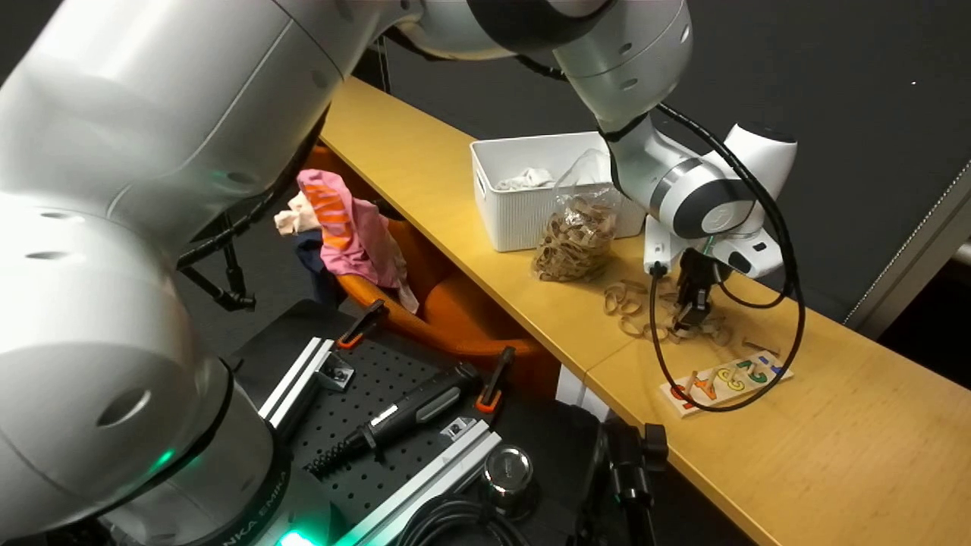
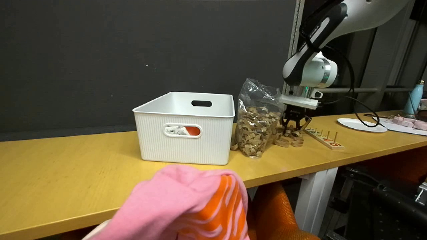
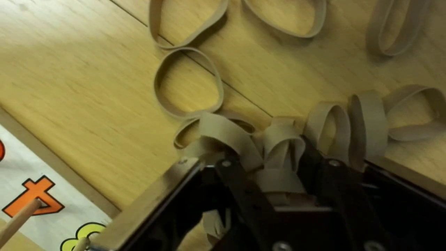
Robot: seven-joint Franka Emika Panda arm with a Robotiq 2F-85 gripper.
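My gripper (image 3: 270, 150) points down into loose tan rubber bands (image 3: 280, 181) on the wooden table. In the wrist view its dark fingers stand apart, with several looped bands between and around them. Whether they squeeze these bands I cannot tell; the fingertips are partly hidden. A round band (image 3: 219, 83) lies flat just ahead, and more bands lie beyond and to the right. Both exterior views show the gripper (image 1: 689, 318) low over the scattered bands (image 2: 297, 142). Close by lies a white board with coloured numerals and wooden pegs (image 3: 21, 157), also in both exterior views.
A clear bag full of bands (image 2: 257, 133) stands close to the gripper, against a white basket (image 2: 183, 146) with cloth inside. A white plate (image 2: 362, 125) and a blue bottle (image 2: 414, 98) are farther along. A pink garment (image 1: 364, 235) hangs over an orange chair (image 1: 463, 311).
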